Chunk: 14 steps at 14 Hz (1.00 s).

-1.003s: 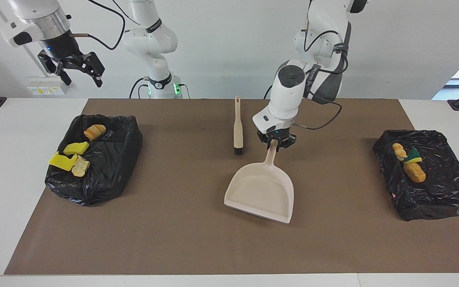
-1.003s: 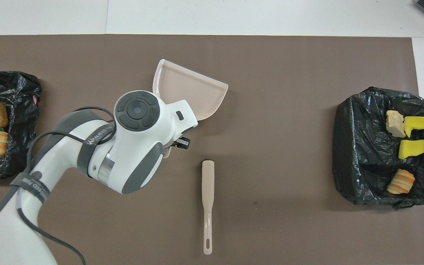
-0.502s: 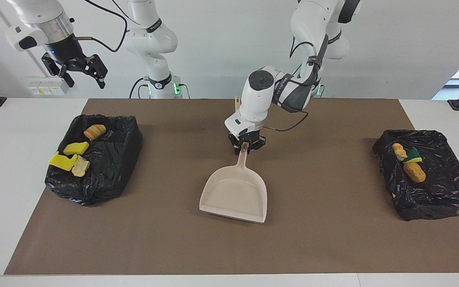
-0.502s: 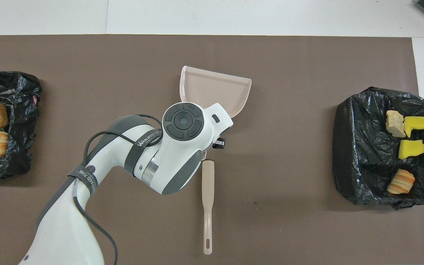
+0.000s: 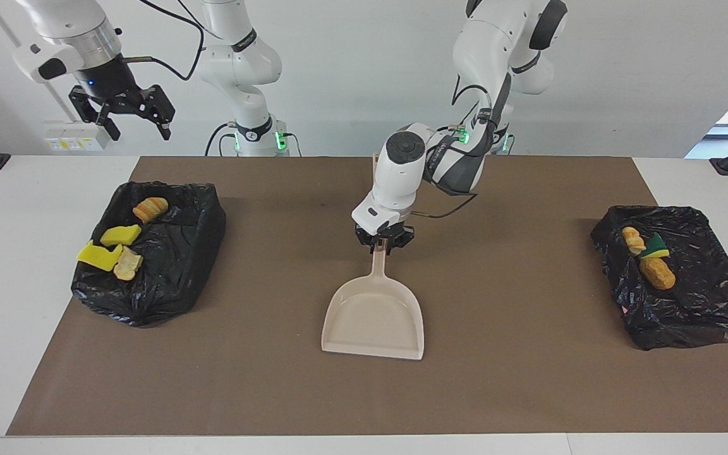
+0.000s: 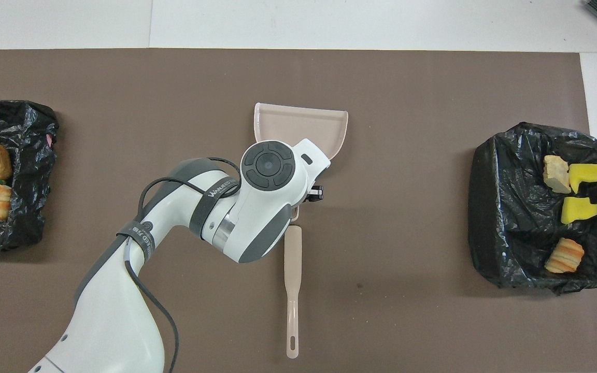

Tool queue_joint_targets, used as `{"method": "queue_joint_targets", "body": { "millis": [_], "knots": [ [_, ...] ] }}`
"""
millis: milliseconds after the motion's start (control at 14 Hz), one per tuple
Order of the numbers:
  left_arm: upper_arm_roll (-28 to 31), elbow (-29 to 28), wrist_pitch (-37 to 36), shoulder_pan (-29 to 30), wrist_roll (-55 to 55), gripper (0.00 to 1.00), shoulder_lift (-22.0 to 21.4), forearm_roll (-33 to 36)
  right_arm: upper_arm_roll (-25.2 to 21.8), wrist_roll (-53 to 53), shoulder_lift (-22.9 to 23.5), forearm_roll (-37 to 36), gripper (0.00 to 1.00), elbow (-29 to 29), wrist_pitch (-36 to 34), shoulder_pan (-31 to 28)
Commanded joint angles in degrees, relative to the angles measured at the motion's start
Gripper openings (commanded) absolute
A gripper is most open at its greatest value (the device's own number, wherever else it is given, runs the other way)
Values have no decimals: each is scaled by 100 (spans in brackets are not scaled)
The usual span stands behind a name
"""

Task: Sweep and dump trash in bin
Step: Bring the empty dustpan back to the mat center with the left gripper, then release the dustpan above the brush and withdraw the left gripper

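Note:
The trash lies in two black-bagged bins. The bin (image 5: 174, 259) at the right arm's end holds two yellow sponge chunks (image 5: 100, 256) and two bread pieces (image 5: 150, 207). The bin (image 5: 692, 303) at the left arm's end holds two bread pieces (image 5: 656, 273) and a green-yellow sponge (image 5: 655, 246). My left gripper (image 5: 382, 245) is opening at the handle of the empty beige dustpan (image 5: 373, 319), which rests on the mat's middle. My right gripper (image 5: 131, 123) is open and empty, high over the table's corner by its bin.
The beige brush (image 6: 293, 290) lies on the brown mat (image 6: 407, 259), nearer to the robots than the dustpan (image 6: 298, 124), its head under my left wrist. White table (image 5: 16, 316) borders the mat past both bins.
My left gripper has slid the dustpan toward the right arm's end to the mat's middle and turned it square. My right gripper has shifted slightly, still raised.

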Motion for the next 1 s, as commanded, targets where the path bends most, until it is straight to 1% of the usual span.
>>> {"method": "queue_joint_targets", "body": {
  "millis": [0,215,287,430,502,573,788,931],
  "knots": [
    [52,-4,-242,181,-53,100,-380,-83,7,-171,-158,-80,100,-207,156,0],
    [87,75,-409,392,0,100,-531,-83,7,-154,-158,-89,100,-207,191,0],
    [70,93,-523,567,104,100,-549,-75,7,-154,-158,-89,100,-207,191,9],
    [60,233,-926,866,595,100,-619,-75,7,-145,-158,-80,100,-207,182,9],
    [104,417,-1277,1007,981,100,-619,-83,7,-145,-158,-89,100,-207,191,9],
    [87,531,-1559,1269,1446,100,-602,-118,7,-136,-158,-80,100,-207,182,9],
    [52,559,-1921,1955,2449,100,-715,-268,7,-136,-158,-80,100,-207,182,9],
    [69,550,-2123,2307,2951,100,-960,-347,7,-136,-158,-80,100,-207,182,0]
  ]
}}
